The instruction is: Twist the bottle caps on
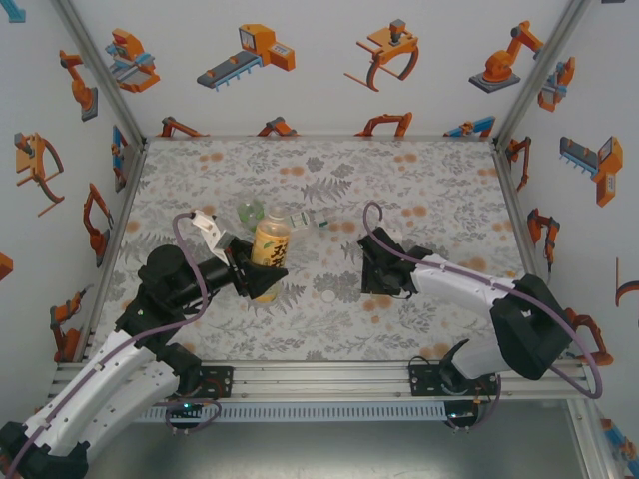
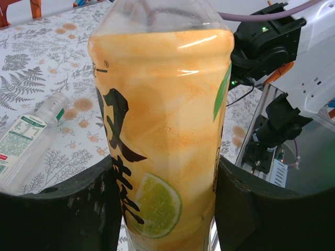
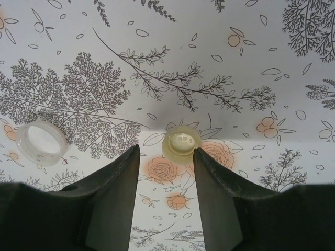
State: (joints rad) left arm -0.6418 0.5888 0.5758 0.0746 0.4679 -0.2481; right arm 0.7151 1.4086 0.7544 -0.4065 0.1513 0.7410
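Left end effector [image 1: 256, 267] is clamped on the upright amber plastic bottle with the yellow label [image 1: 270, 249], gripping it by the body over the leaf-patterned worktop [image 1: 439, 190]. Well to the right of the amber bottle, the right end effector [image 3: 166, 150] points down at the worktop with its jaws apart. A small, pale yellowish round plastic cap [image 3: 181, 143] lies flat just past its tips, in line with the gap and apparently untouched. A second, whitish translucent cap [image 3: 42, 142] lies loose on that same side of the amber bottle, apart from the first.

Just behind the amber bottle, a clear plastic bottle with a green-white label [image 2: 23, 141] lies on its side, its neck looking bare. A squat green-tinted bottle [image 1: 250, 212] stands close by, its mouth seemingly open.

The task looks to be at an early stage. No cap appears to be screwed on, and both visible caps are on the worktop. Picking up the first cap, carrying it to the held bottle and twisting it on all seem still to be done, as do the other bottles.
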